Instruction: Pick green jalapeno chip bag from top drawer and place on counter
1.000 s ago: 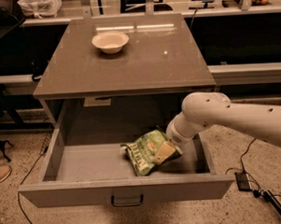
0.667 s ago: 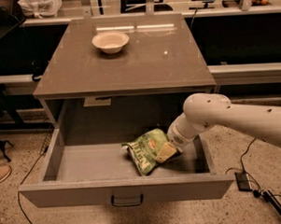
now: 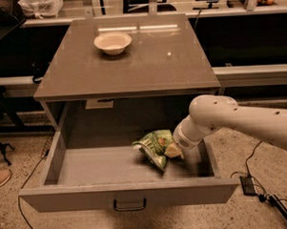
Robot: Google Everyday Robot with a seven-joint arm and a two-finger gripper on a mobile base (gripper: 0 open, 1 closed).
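Claw low against the right side of the green jalapeno chip bag, touching it; clenched. Table above, front edge close over the arm. Top drawer pulled wide open. Bag crumpled right of the drawer's middle. Risks on lifting: crinkly foil slipping from a shallow hold; bag or arm catching the table edge.

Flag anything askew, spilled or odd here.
Only the green jalapeno chip bag stands out: it lies crumpled and tilted in the open top drawer, right of centre, with the end effector at its right edge. Nothing is spilled.
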